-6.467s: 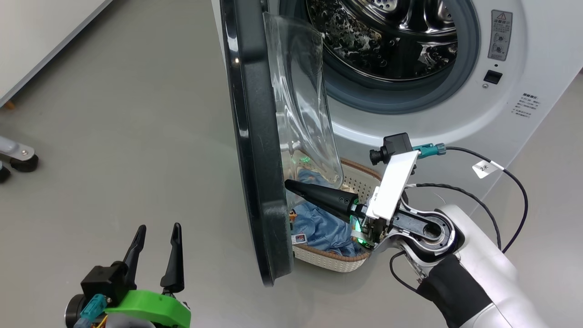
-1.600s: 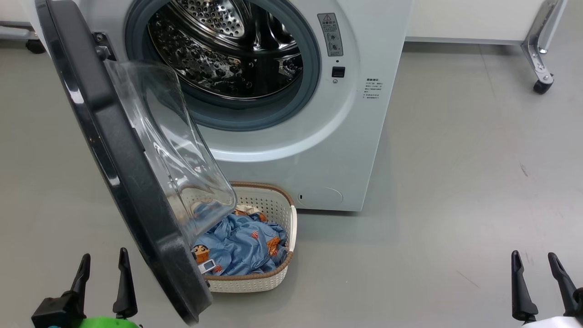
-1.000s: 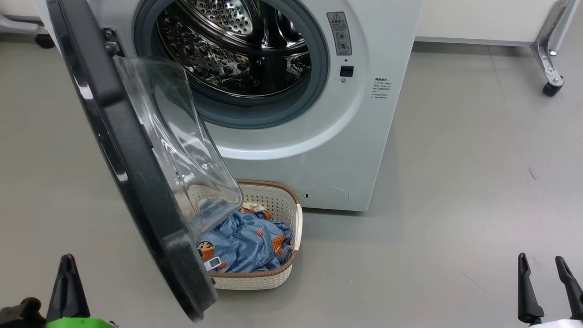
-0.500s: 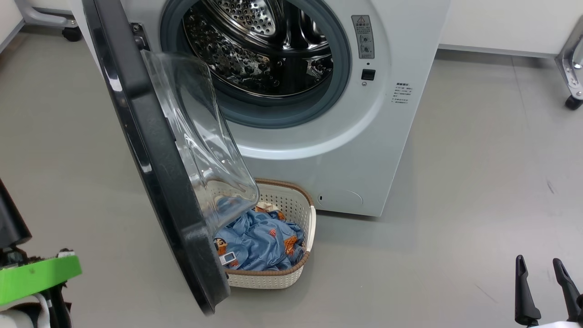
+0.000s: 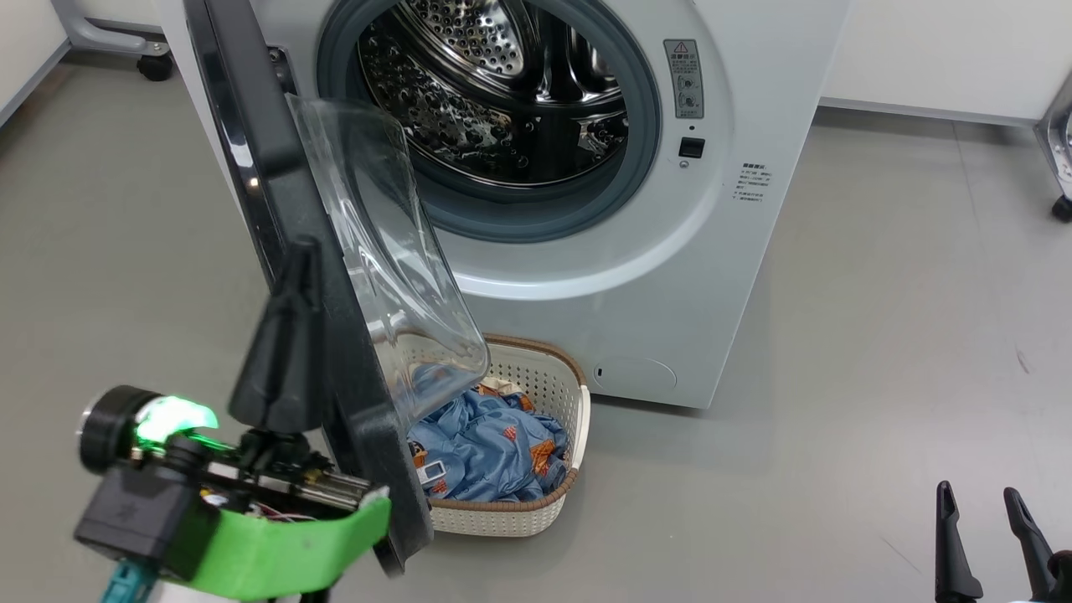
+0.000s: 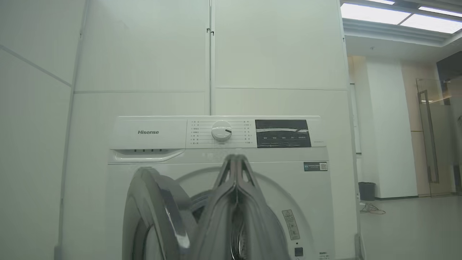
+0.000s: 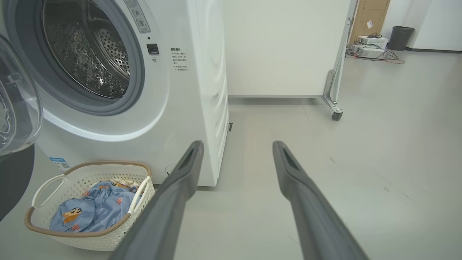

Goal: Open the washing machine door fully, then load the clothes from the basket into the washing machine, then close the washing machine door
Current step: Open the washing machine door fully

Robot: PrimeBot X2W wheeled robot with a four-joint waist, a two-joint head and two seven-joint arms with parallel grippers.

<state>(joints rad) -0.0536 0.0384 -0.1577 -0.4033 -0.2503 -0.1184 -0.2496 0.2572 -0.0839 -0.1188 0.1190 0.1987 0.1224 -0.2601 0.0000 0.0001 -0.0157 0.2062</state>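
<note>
The left jaws are pressed shut on nothing, their dark tapered fingers (image 5: 285,352) raised in front of the outer edge of the washing machine door (image 5: 276,167); whether they touch its glossy black rim cannot be told. In the left wrist view they point at the washing machine (image 6: 317,187), with the door edge-on just to their left. The right jaws stand wide apart and empty over the grey floor (image 5: 837,377), cut off by the frame's bottom edge and well apart from the basket (image 5: 502,519). That cream perforated basket with a brown woven rim sits on the floor against the machine's front, its left part hidden behind the door's clear bulging glass. The clothes (image 5: 486,444), crumpled light blue fabric with orange figures, lie inside it. Above, a grey rubber gasket (image 5: 536,222) rings the dimpled steel drum (image 5: 502,84).
</note>
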